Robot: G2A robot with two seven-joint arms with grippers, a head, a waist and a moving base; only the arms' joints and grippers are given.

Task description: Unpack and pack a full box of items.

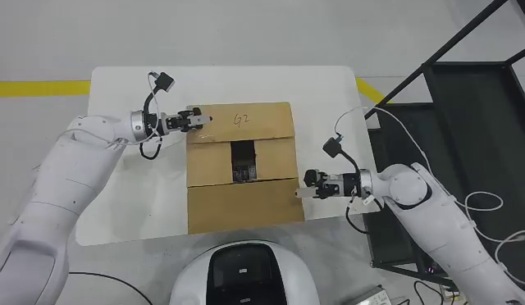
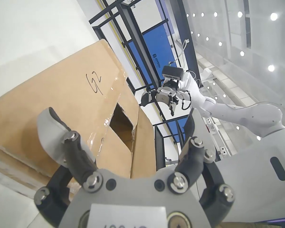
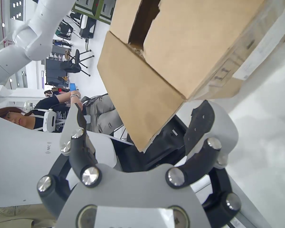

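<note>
Cardboard box [image 1: 242,205] on white table [image 1: 148,202]; black rack [image 1: 472,116] alongside

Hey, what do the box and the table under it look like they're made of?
Box: brown cardboard, likely corrugated, matte; the hole in its flaps has ragged, fibrous edges. Clear glossy tape crosses the seam. Table: smooth white top, perhaps laminate or painted board; cannot tell which.

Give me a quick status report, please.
Left gripper open at far corner of box. Right gripper open at near corner. Dark gap in box top. Nothing blocking.
</note>
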